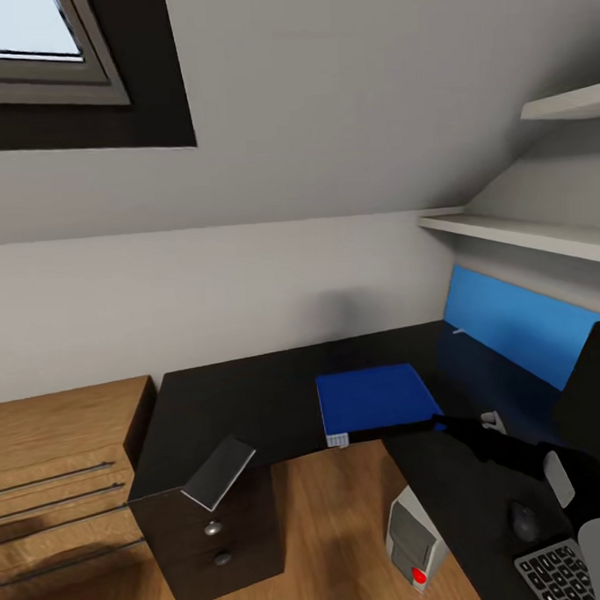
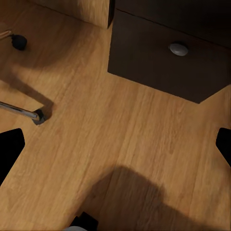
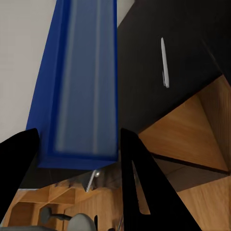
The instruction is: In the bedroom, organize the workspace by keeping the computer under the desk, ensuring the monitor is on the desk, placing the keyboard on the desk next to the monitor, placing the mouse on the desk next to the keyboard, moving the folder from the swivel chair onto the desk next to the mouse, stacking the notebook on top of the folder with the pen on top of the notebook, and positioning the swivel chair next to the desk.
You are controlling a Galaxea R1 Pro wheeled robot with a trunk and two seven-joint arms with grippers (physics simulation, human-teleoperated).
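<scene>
The folder (image 1: pixel 376 400) is held on the surface (image 1: pixel 235 400) between the right jaws, the left jaws are spread over the floor (image 2: pixel 120 144), while the notebook (image 1: pixel 219 471) and pen (image 3: pixel 165 62) are not yet stacked, and the mouse (image 1: pixel 524 520) and keyboard (image 1: pixel 556 572) are already placed.

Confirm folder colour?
Bright blue folder with a white edge; head view shows it best.

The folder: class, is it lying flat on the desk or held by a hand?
Held, it seems: the folder sits between the right hand's fingers, roughly level over the desk.
</scene>
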